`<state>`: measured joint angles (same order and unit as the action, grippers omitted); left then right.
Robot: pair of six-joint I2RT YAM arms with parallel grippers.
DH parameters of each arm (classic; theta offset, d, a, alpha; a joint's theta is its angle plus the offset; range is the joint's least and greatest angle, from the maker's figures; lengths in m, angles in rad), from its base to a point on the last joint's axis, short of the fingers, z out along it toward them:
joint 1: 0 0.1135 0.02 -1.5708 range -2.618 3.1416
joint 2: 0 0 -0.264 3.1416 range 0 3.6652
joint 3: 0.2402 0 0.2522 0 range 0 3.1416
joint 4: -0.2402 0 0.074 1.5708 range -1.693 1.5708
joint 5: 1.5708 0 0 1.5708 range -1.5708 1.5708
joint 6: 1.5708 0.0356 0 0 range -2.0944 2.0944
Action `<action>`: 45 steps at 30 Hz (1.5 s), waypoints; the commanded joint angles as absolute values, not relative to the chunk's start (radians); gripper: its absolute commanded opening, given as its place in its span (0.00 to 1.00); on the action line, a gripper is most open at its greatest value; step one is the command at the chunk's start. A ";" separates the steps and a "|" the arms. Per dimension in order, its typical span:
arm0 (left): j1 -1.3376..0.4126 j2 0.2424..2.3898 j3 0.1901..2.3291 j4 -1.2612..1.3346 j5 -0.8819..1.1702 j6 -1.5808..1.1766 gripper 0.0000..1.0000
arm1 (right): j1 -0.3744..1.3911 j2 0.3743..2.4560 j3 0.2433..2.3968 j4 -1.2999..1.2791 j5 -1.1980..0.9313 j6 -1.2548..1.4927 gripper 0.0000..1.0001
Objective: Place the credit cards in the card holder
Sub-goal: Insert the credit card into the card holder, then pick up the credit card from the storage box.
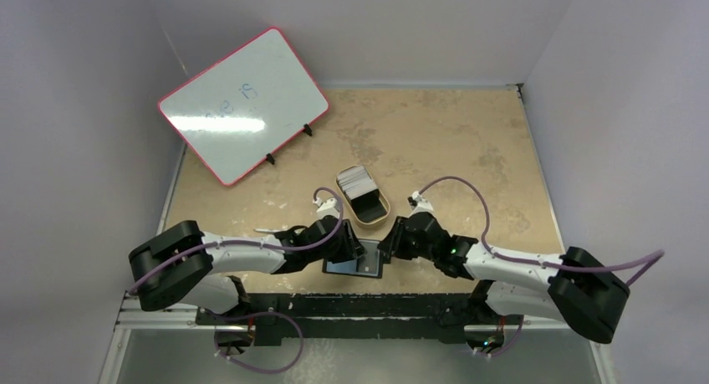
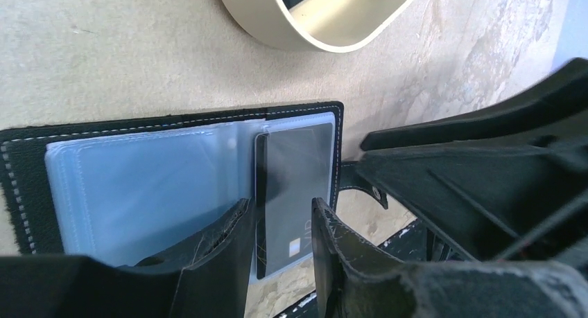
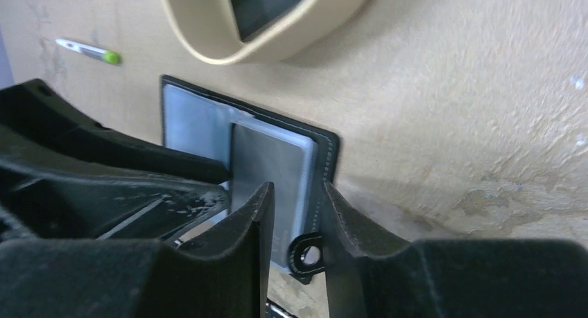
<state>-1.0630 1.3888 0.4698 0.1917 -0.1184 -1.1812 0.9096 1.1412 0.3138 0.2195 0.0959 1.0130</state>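
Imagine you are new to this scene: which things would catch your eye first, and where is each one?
First, the two black arms meeting at the near edge over the open card holder, a grey card lying on its clear sleeves between the left gripper's jaws. Just behind it sits the tan oval tin with a stack of cards at its far end. At far left leans a pink-framed whiteboard.

Even, soft light is falling from above, and a white glare band is lying across the whiteboard (image 1: 243, 104). In both wrist views the near fingers (image 2: 208, 262) are looking blurred and dark, while the surface (image 1: 435, 141) is staying sharp.
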 commanded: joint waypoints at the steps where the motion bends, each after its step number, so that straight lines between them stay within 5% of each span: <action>1: -1.068 1.325 0.529 0.129 -0.180 -1.154 0.36 | 0.912 1.039 0.418 0.108 0.183 0.896 0.35; 13: -0.939 1.140 0.494 -0.048 -0.189 -1.113 0.46 | 0.908 0.985 0.630 0.049 0.396 0.414 0.45; 23: -0.860 0.960 0.463 -0.278 -0.264 -1.117 0.52 | 0.886 1.134 0.753 0.155 0.278 -0.215 0.47; 45: -0.851 1.092 0.301 0.041 -0.083 -1.155 0.51 | 0.842 1.433 0.816 0.236 -0.021 -0.941 0.52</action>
